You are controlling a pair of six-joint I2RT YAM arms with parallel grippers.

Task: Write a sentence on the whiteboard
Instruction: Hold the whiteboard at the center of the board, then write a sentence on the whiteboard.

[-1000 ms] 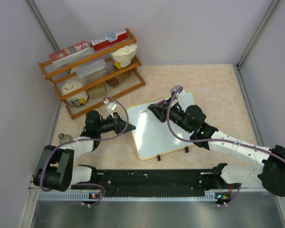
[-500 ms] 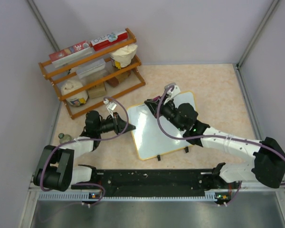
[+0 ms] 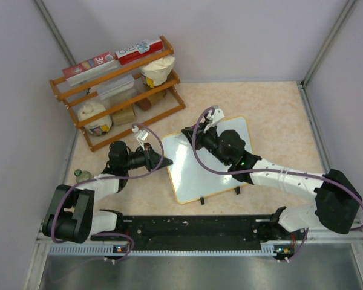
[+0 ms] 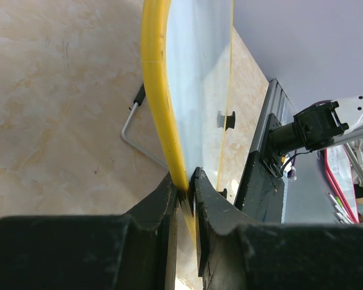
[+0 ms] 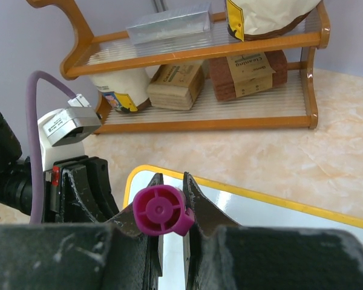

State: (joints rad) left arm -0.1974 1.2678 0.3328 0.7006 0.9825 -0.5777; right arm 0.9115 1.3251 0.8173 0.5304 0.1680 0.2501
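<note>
My left claw (image 4: 184, 181) is clenched on the thin yellow rim of the whiteboard (image 4: 199, 90), one finger on each face of its left edge. My right claw (image 5: 171, 184) is closed almost all the way around a marker (image 5: 160, 210). Only the marker's magenta butt end faces my wrist camera. Its tip is hidden, so I cannot tell whether it touches the board.

My left arm lies low, its forearm stretched rightward from the base to the board's edge. My right arm reaches out from the near right, crossing over the board to the left, with its wrist above the far left corner.

The whiteboard lies in the middle of the table between my two claws, turned at a slant. Two black clips (image 3: 201, 201) sit on its near edge. From my left wrist I see a bent wire leg (image 4: 130, 127) beneath it.

A wooden rack (image 3: 118, 90) stands at the far left, close behind the board's far left corner. It carries bags, boxes and a clear container. My right wrist camera looks straight at it, past my left claw.
</note>
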